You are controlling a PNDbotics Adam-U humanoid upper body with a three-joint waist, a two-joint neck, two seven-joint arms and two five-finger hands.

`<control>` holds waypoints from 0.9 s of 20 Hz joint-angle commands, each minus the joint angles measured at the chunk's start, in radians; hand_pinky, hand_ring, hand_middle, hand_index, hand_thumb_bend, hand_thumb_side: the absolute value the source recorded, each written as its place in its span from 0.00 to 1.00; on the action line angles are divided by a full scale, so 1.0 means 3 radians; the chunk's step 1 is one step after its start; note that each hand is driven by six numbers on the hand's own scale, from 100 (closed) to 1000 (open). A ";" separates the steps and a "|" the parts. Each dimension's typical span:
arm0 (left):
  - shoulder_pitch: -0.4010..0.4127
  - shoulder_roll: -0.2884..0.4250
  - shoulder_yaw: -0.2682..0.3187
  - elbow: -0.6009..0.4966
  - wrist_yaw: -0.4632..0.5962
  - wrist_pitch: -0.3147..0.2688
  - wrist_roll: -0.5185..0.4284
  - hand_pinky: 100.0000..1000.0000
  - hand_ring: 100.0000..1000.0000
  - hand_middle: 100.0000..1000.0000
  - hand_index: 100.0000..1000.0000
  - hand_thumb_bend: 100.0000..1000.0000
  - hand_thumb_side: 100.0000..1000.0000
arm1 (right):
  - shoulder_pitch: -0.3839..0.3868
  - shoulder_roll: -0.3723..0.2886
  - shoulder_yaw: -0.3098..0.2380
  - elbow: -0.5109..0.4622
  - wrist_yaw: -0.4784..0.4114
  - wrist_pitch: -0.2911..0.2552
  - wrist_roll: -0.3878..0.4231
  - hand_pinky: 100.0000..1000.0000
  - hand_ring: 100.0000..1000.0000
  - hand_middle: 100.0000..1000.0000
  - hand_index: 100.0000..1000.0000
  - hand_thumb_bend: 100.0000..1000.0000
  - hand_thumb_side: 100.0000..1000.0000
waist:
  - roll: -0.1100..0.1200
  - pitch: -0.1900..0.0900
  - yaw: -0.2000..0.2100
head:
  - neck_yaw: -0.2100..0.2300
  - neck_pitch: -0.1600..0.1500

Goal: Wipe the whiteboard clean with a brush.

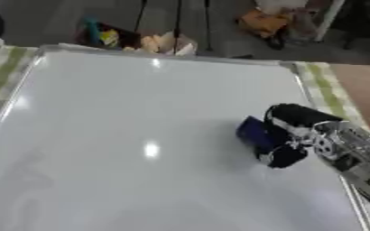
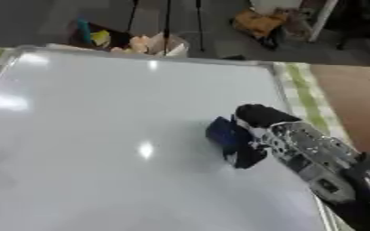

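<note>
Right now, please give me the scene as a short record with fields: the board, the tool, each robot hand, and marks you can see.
surface: whiteboard, lying flat, metal-framed
tool: dark blue brush, on the board's right part
right robot hand: fingers curled round the brush
left robot hand: not in view
marks: no clear writing visible; only glare spots and faint grey shadows near the lower left
beyond far edge: floor clutter

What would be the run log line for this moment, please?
right hand: shut on brush | brush: on whiteboard, right side | left hand: not in view | marks: none visible
</note>
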 commanded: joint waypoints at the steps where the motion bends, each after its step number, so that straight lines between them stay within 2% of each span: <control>1: -0.0042 0.0044 -0.0012 -0.0060 0.0017 0.0003 -0.0007 0.36 0.92 0.81 0.55 0.00 0.95 | -0.0038 -0.0049 -0.0014 -0.0084 -0.0036 0.0032 0.0042 0.21 0.28 0.31 0.47 0.00 0.11 | 0.0016 -0.0063 -0.0004 | -0.0012 -0.0046; 8: -0.0046 0.0044 -0.0012 -0.0060 0.0015 0.0005 -0.0011 0.36 0.92 0.81 0.55 0.00 0.95 | -0.0004 -0.0054 0.0027 -0.0111 -0.0056 0.0010 0.0046 0.21 0.28 0.31 0.47 0.00 0.11 | 0.0030 -0.0050 -0.0017 | -0.0015 -0.0049; 18: -0.0049 0.0049 -0.0001 -0.0060 0.0004 0.0005 -0.0002 0.36 0.92 0.81 0.54 0.00 0.95 | 0.0072 -0.0014 -0.0075 0.0241 0.0135 0.0113 -0.0036 0.21 0.29 0.32 0.47 0.00 0.11 | 0.0054 -0.0030 -0.0036 | 0.0000 -0.0064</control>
